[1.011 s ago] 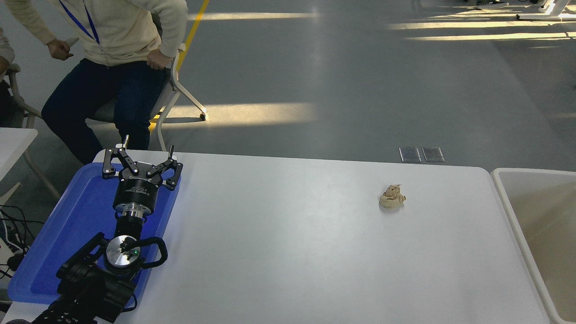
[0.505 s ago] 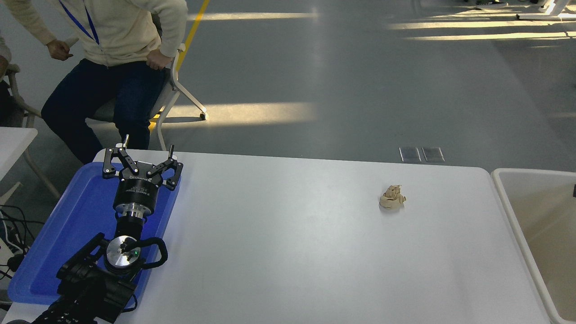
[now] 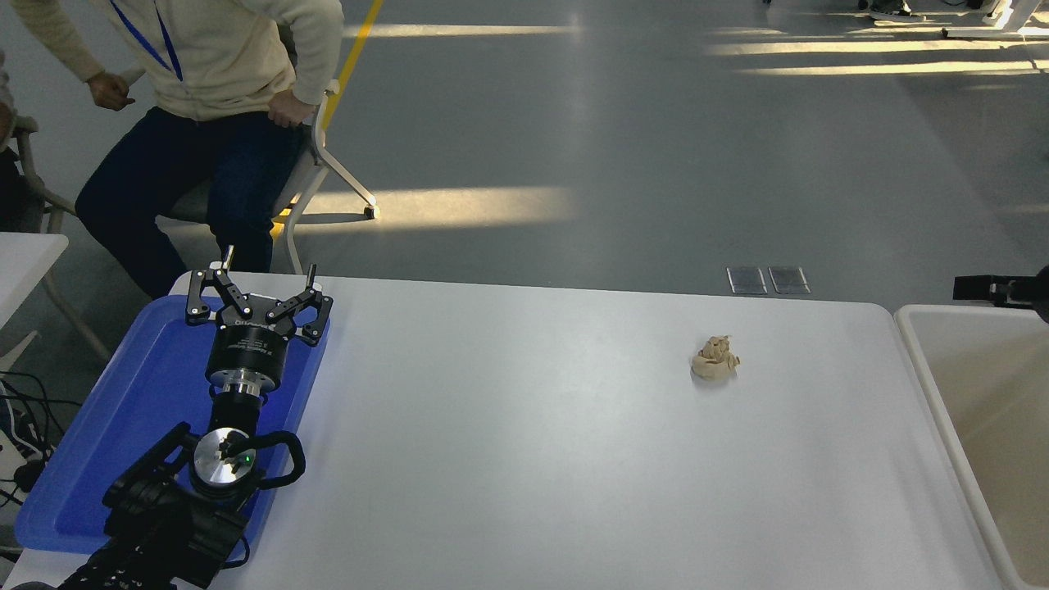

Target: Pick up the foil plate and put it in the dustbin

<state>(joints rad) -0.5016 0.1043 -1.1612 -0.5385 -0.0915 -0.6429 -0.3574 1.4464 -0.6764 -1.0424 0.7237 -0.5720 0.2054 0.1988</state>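
Note:
The foil plate is out of view. The dustbin [image 3: 916, 347], beige with a thick pale rim and tan inner walls, stands at the table's right end and is cut off by the picture's edge. A black part of my right gripper [image 3: 993, 288] pokes in at the right edge, just above the dustbin's far rim; too little of it shows to tell its state. My left gripper [image 3: 269, 262] is open and empty, parked over the blue tray at the lower left.
A small tan wrinkly lump [image 3: 715, 359] lies on the white table [image 3: 508, 426] right of centre. A flat blue tray [image 3: 123, 410] lies at the left edge. A person [image 3: 197, 98] sits on a chair beyond the table's far left corner.
A black part of my right gripper has come into view at the right edge, above the dustbin's far rim. The left arm and the lump have not moved.

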